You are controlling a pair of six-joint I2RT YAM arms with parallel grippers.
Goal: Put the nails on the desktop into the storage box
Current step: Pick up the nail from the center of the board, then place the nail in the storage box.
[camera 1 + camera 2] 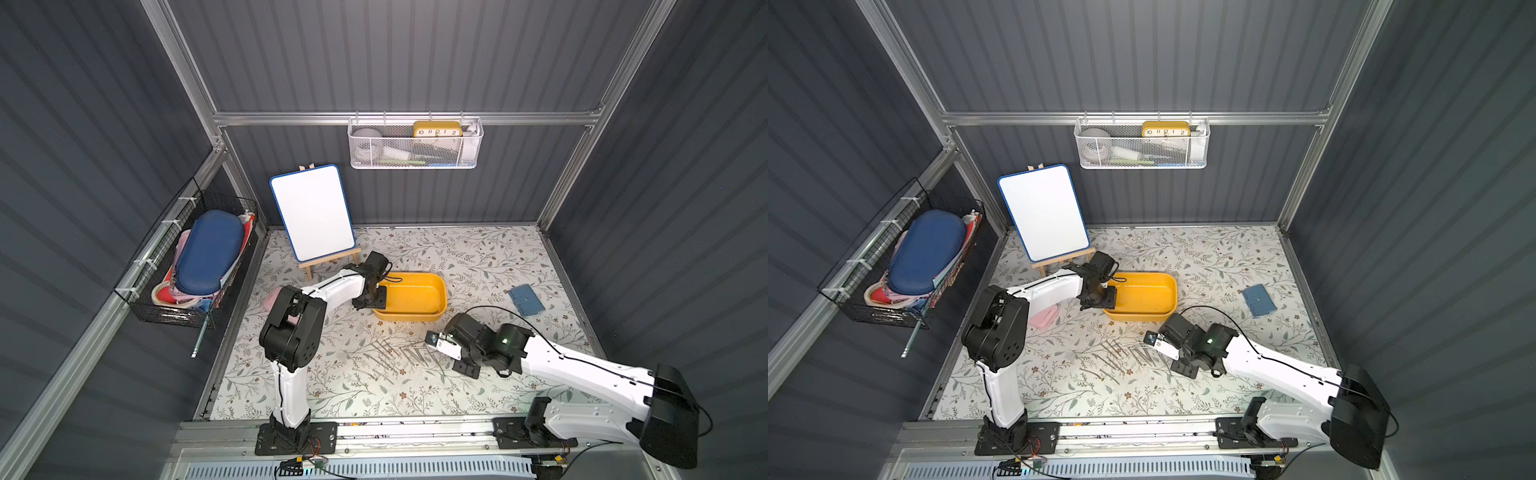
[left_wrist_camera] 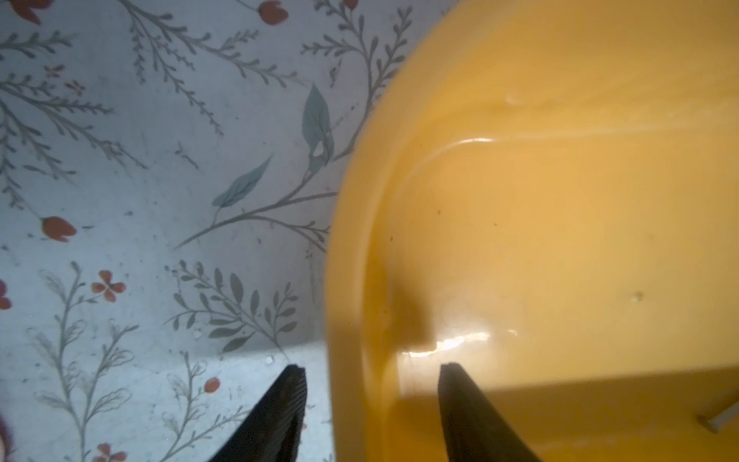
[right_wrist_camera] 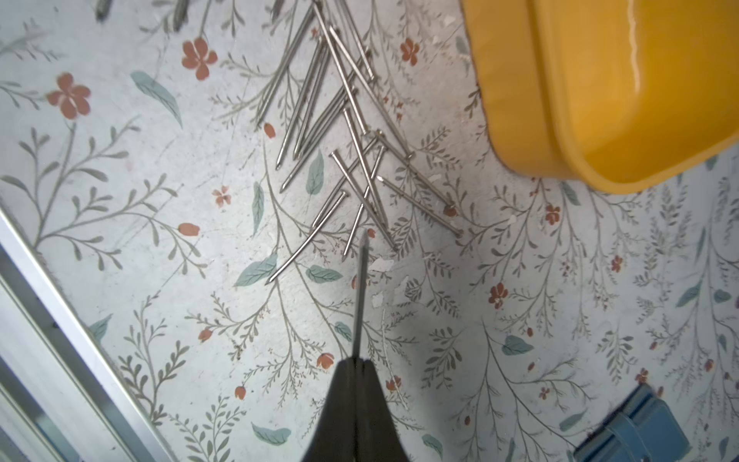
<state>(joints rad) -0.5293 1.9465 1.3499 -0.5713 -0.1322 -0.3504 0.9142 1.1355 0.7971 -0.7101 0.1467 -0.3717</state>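
Right of centre, my right pincer (image 1: 429, 337) pinches one nail (image 3: 362, 288); a dozen-plus nails (image 3: 320, 100) strew the table (image 3: 120, 192); left pincer (image 2: 372, 367) gapes astride one box (image 2: 560, 200) wall.

Light: overhead, even; desktop (image 1: 478, 257) bright, walls (image 1: 83, 124) dim in both top views.
Shadows: soft and short on the desktop; dark band across the box (image 2: 560, 200) floor at 5 o'clock, left wrist view.
Glare: white streaks on the box floor at 5 o'clock, left wrist view; whiteboard (image 1: 312, 212) washed out.
Focus: left wrist view soft throughout; right wrist view has nails (image 3: 340, 120) sharp at 12 o'clock, one nail (image 3: 362, 288) and right fingers (image 3: 352, 412) blurred at 6 o'clock.
Distortion: top views wide-angle, wall lines splaying toward the corners.
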